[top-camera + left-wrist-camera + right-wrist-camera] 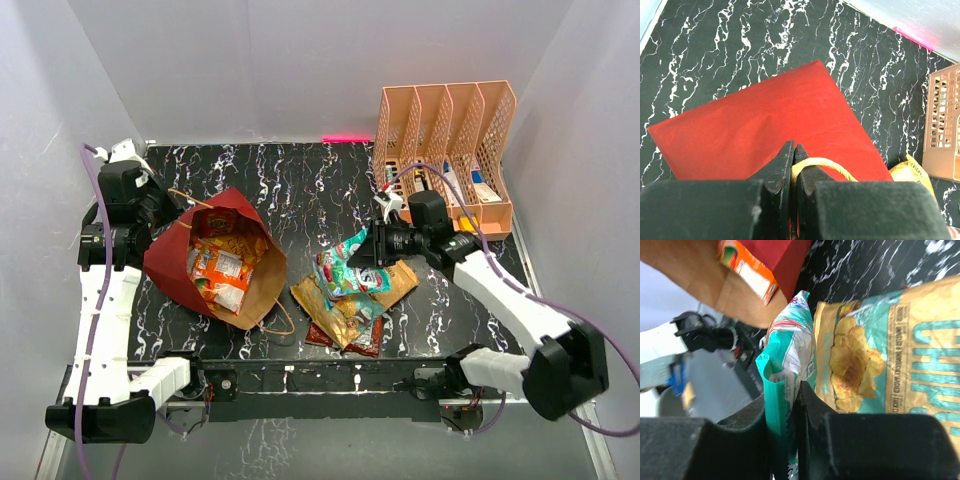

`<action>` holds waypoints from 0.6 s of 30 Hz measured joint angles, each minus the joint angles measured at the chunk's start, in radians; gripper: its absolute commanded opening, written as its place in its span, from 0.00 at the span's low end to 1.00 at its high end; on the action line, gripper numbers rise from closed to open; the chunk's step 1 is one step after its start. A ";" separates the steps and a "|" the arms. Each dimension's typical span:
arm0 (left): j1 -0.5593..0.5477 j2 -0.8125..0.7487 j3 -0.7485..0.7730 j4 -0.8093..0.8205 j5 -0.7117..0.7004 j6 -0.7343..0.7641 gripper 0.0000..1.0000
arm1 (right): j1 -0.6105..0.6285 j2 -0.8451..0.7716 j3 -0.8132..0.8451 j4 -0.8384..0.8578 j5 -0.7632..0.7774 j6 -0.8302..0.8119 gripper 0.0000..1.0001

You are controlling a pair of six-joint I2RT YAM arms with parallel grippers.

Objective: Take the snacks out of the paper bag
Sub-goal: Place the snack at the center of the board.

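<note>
Left hand (792, 149): fingers pinched tight on twisted handle of paper bag (168, 265). Bag lies tilted at left of counter (300, 190), mouth open, orange packets (220, 268) inside. Centre: snack pile (345, 320) on counter, gold chips packet (398, 283) at its right. Right hand (785, 395): clamped on teal-green packet (782, 352) at pile's top. Peach file organiser (445, 135) at right rear.

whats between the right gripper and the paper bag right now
Only the teal-green packet pinched in the right gripper, then a strip of bare black table up to the mouth of the paper bag; the top view shows it.
</note>
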 measured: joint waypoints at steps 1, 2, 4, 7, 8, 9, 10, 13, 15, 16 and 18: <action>0.000 0.000 0.000 0.000 -0.001 0.002 0.00 | -0.031 0.036 -0.009 0.017 -0.072 0.003 0.08; 0.000 0.000 0.000 -0.001 -0.002 0.003 0.00 | -0.057 0.071 -0.018 0.032 -0.134 0.005 0.08; 0.000 0.000 0.000 -0.003 -0.004 0.006 0.00 | -0.101 0.129 -0.036 0.057 -0.230 0.006 0.08; 0.000 -0.001 0.000 -0.006 -0.005 0.008 0.00 | -0.156 0.186 -0.090 0.137 -0.341 0.005 0.08; 0.000 -0.001 0.000 -0.007 -0.005 0.009 0.00 | -0.171 0.194 -0.100 0.150 -0.352 0.007 0.08; 0.000 -0.001 0.000 -0.007 -0.005 0.009 0.00 | -0.183 0.206 -0.116 0.174 -0.369 0.008 0.08; 0.000 -0.002 0.000 -0.006 -0.005 0.009 0.00 | -0.194 0.224 -0.136 0.214 -0.384 0.012 0.08; 0.000 -0.006 0.000 -0.006 -0.003 0.009 0.00 | -0.207 0.301 -0.177 0.313 -0.406 0.018 0.08; 0.000 -0.010 0.000 -0.006 0.001 0.007 0.00 | -0.207 0.340 -0.198 0.366 -0.409 0.021 0.11; 0.000 -0.011 0.000 -0.006 0.002 0.006 0.00 | -0.207 0.358 -0.213 0.393 -0.410 0.022 0.13; 0.000 -0.014 -0.002 -0.006 0.005 0.005 0.00 | -0.207 0.379 -0.230 0.426 -0.410 0.021 0.15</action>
